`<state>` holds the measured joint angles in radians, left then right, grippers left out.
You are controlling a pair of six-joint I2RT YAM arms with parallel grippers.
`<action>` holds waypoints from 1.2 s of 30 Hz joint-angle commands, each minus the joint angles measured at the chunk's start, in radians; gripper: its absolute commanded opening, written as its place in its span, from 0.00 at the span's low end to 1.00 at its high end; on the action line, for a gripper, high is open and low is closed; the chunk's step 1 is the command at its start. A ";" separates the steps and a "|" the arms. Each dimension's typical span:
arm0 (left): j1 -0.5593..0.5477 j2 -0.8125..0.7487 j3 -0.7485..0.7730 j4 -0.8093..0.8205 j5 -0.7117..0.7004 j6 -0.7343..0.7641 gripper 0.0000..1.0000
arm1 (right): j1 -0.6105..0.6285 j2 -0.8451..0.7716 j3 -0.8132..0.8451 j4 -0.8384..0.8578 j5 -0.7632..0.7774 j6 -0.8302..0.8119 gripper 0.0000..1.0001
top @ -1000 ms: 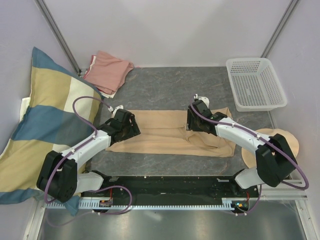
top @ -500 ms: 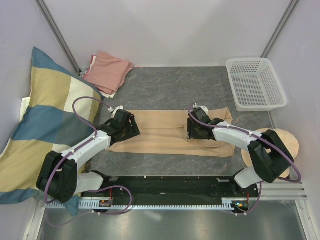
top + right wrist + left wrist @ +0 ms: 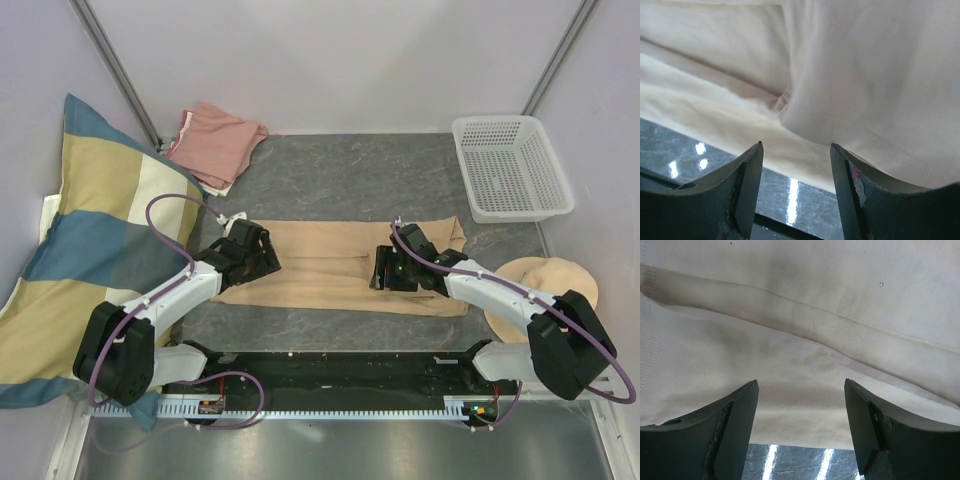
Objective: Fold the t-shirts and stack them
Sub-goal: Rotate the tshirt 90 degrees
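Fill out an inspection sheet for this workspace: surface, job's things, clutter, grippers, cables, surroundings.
Surface: dark grey marbled tabletop.
Job's things: tan t-shirt folded into a long band across the near middle; pink t-shirt folded at the far left corner.
Clutter: striped pillow at left; white basket far right, nothing seen inside; beige hat near right.
Grippers: left gripper and right gripper both open, low over the tan t-shirt's near edge, holding nothing.
Cables: purple cables loop along both arms.
Surroundings: pale walls, metal posts at far corners.
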<state>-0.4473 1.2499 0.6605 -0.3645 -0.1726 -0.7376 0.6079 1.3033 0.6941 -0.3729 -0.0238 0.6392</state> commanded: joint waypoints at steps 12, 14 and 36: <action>-0.007 -0.063 -0.030 0.024 -0.001 -0.031 0.77 | 0.006 0.016 0.154 0.034 -0.014 -0.045 0.66; -0.007 -0.066 -0.033 0.024 -0.002 -0.031 0.77 | 0.006 0.040 0.154 0.051 -0.013 -0.045 0.66; -0.005 -0.070 -0.058 0.022 -0.004 -0.036 0.77 | 0.010 0.168 0.073 0.167 -0.070 -0.029 0.66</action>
<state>-0.4477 1.2011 0.6136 -0.3645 -0.1722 -0.7444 0.6113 1.4567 0.7918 -0.2554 -0.0410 0.5987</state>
